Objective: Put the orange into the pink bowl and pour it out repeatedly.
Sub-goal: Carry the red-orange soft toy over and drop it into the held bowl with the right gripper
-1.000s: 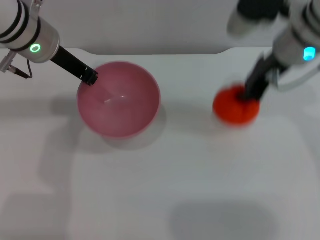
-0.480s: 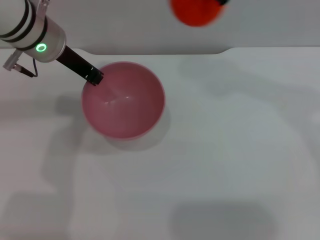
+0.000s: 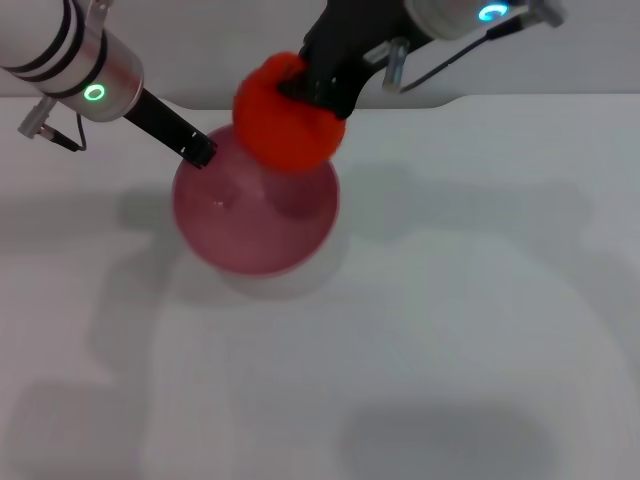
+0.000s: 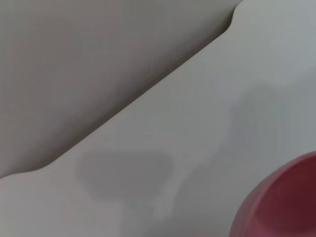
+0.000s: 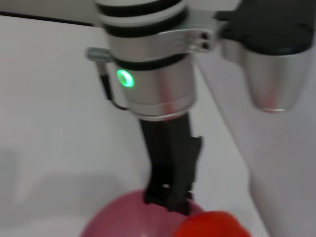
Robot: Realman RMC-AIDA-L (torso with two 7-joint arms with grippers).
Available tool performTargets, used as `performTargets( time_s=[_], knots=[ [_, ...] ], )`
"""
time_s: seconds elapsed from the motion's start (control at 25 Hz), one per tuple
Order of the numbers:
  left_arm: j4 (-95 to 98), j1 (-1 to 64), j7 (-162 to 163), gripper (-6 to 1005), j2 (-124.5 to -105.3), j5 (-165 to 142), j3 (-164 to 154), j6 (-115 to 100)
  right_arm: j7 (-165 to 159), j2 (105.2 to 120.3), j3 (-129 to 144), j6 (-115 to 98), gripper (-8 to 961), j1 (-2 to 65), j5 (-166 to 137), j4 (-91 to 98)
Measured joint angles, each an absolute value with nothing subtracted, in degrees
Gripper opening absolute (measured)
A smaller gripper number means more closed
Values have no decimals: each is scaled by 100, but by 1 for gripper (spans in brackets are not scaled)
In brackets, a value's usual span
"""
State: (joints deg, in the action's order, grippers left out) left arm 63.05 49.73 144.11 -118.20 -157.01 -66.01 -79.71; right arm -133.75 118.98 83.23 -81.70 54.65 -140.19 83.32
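Observation:
The pink bowl stands on the white table, left of centre in the head view. My left gripper is shut on the bowl's far left rim. My right gripper is shut on the orange and holds it in the air over the bowl's far right rim. In the right wrist view the orange shows next to the bowl's rim, with the left gripper clamped on that rim. The left wrist view shows only an edge of the bowl.
The white table spreads around the bowl. Its far edge with a raised grey wall runs behind the bowl. Shadows of the arms lie on the table.
My right gripper lifted the orange off the table at the right, carried it up and left, and now holds it over the bowl. The left gripper and bowl shifted slightly right.

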Motion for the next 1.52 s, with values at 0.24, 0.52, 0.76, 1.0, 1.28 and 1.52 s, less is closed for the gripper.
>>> performTargets(
  time_s=[0.24, 0.52, 0.76, 1.0, 1.28, 1.52],
  knots=[
    [6297, 4975, 14413, 41, -11820, -15696, -6609, -7969, -13283, 11900, 8400, -8037, 67, 5474, -13783, 7927],
    [6294, 4975, 14410, 42, -11820, -15697, -6609, -7969, -13429, 11900, 8387, -8026, 84, 5538, -13751, 7822],
    [6286, 4965, 14409, 42, -11820, -15697, -6609, -7964, -13431, 11894, 8357, -7980, 128, 5446, -13739, 7909],
    [6284, 4954, 14410, 42, -11820, -15698, -6611, -7963, -13430, 11883, 8283, -7850, 329, 5245, -13728, 8135],
    [6284, 4957, 14410, 42, -11823, -15694, -6622, -7945, -13425, 11884, 8039, -7311, 591, 4620, -13703, 8680],
    [6319, 4872, 14385, 42, -11834, -15601, -6828, -7583, -13066, 11893, 7692, -5643, 659, 3306, -12683, 9054]
  ],
)
